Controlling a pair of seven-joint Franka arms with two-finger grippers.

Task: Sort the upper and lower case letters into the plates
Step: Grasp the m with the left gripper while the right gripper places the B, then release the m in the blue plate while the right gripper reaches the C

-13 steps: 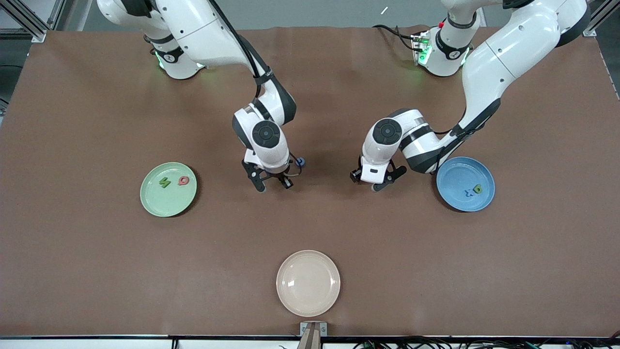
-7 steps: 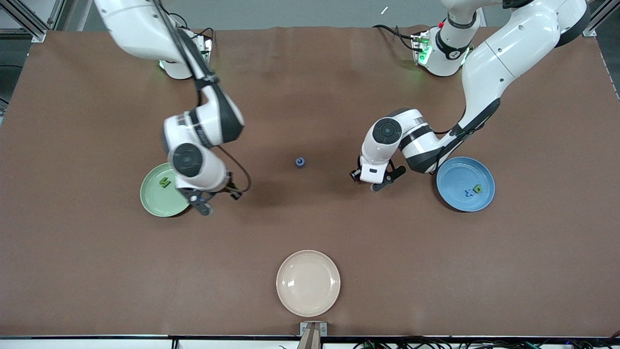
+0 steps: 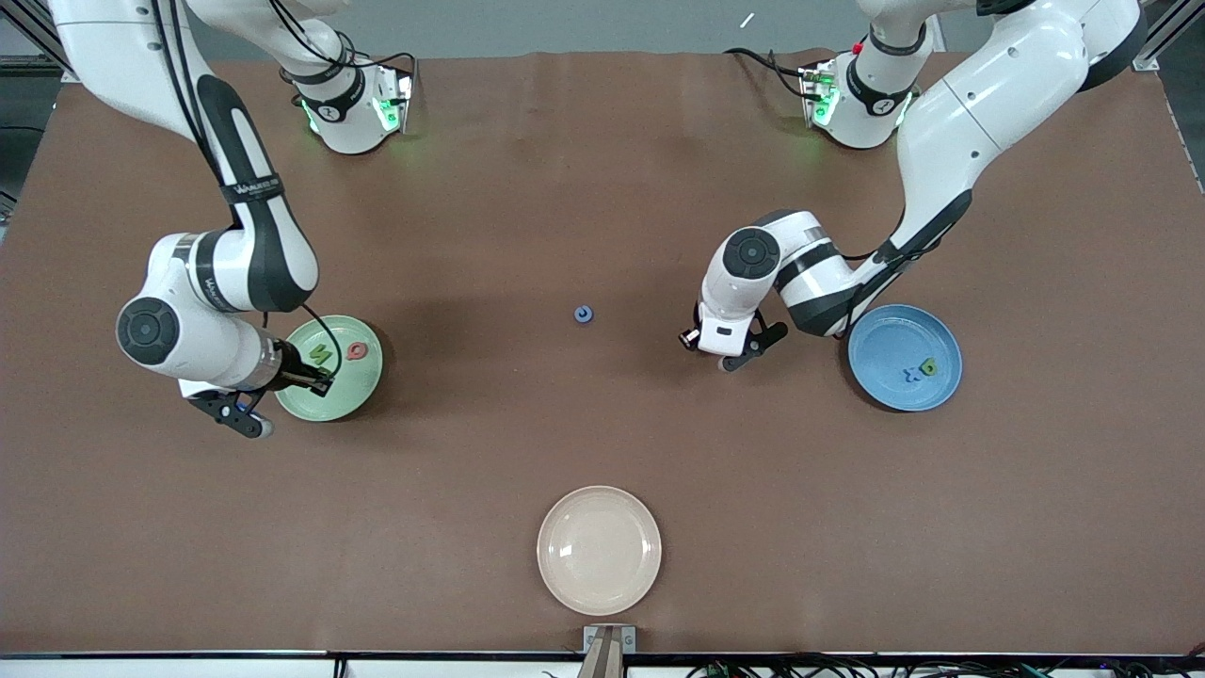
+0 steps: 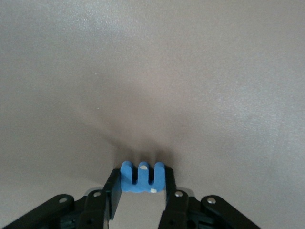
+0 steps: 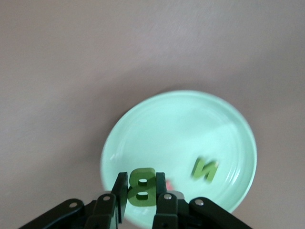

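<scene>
The right gripper [image 3: 282, 395] has swung away from the middle of the table and now hangs over the edge of the pale green plate [image 3: 353, 381], at the right arm's end. A second ago it stood beside the small blue letter [image 3: 584, 314] in the middle. Its fingers are clamped on a green letter B [image 5: 141, 192] — the right wrist view shows it pinched upright above the plate's rim. A green N [image 3: 321, 355] and a red letter [image 3: 357, 351] lie in that plate, so the B looks bound for the capitals' plate, with only the release left.

The left gripper [image 3: 726, 350] has not travelled; it stays low over the bare table between the small blue letter and the blue plate [image 3: 885, 330]. What has changed is its fingers — they have been drawing together, and the left wrist view shows them pressed on both sides of a blue three-pronged letter [image 4: 142, 176], probably an m, though I cannot be sure of the reading from this angle. It appears to sit on or just off the table. The blue plate holds a blue letter [image 3: 911, 375] and a green one [image 3: 928, 366], a likely home for this piece.

The cream plate [image 3: 599, 550], nearest the front camera, holds nothing.
</scene>
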